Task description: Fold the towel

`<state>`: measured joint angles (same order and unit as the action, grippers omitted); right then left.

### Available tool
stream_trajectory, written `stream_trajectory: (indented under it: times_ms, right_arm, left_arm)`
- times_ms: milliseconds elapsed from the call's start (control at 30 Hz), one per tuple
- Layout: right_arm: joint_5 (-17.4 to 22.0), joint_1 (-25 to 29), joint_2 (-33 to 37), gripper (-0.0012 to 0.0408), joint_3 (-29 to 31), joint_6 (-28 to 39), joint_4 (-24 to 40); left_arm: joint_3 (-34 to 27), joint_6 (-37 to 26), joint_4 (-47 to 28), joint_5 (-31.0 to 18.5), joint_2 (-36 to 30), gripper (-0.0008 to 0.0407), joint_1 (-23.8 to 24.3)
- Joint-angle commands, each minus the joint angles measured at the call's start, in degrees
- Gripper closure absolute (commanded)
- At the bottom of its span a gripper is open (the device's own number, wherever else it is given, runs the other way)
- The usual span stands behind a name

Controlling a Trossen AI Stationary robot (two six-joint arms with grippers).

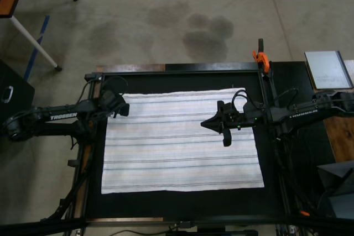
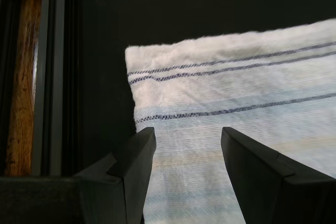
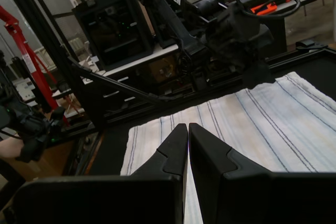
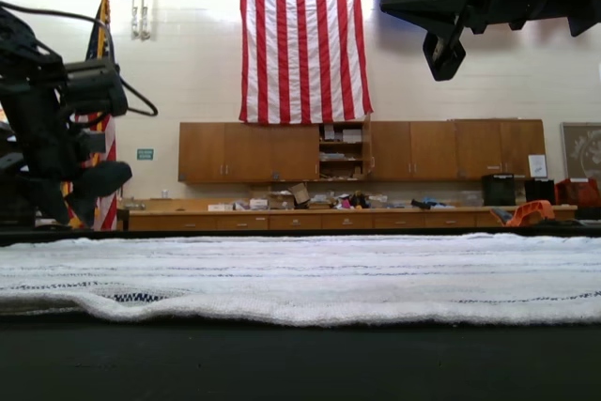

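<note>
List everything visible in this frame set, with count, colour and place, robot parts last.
towel: one, white with thin dark stripes, spread flat on the black table.
clamp: one, orange, at the table's far edge in the top view.
grey panel: one, top view's right, beyond the table frame.
flags: three, one red, white and blue and one blue on the wall, one striped on a pole, in the exterior view.
cabinets: a brown row under the wall flags.
left gripper: one, black, open, over a towel corner.
right gripper: one, black, shut, raised above the towel.
</note>
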<state>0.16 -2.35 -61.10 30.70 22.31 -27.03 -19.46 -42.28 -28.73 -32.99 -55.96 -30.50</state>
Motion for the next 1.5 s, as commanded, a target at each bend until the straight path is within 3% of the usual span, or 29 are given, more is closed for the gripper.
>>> stream_trajectory:
  times_ms: [0, 367, 667, 833, 1000, 1300, 1467]
  right_arm:
    - [-0.04, 0.00, 0.02, 0.0396, -0.02, 0.00, -0.07]
    - [-0.04, 0.00, 0.02, 0.0396, -0.02, 0.00, -0.02]
    - [-0.04, 0.00, 0.02, 0.0396, -0.02, 0.00, -0.02]
    - [-0.04, 0.00, 0.02, 0.0396, -0.02, 0.00, 0.00]
    - [-0.04, -0.02, 0.02, 0.0396, -0.02, 0.02, 0.00]
    - [0.50, -0.02, 0.02, 0.0396, -0.02, 1.09, -0.44]
    - [1.55, -0.04, 0.02, 0.0396, -0.02, 2.80, -0.44]
  left_arm:
    - [0.17, 0.09, 0.90, 0.22, -1.97, 0.0225, -0.79]
    - [0.37, 0.07, 2.51, -0.37, -10.16, 0.0225, -5.49]
    - [0.37, -0.35, 4.70, 2.43, -9.79, 0.0226, -5.53]
    - [0.61, -0.33, 4.57, 3.61, -9.81, 0.0279, -5.79]
    - [1.77, 0.59, 5.14, 2.75, -9.79, 0.0405, -6.29]
    - [-0.61, 0.85, 7.02, 5.57, -9.09, 0.0400, -6.23]
    - [-4.87, 0.81, 6.62, 11.37, -8.20, 0.0399, -5.99]
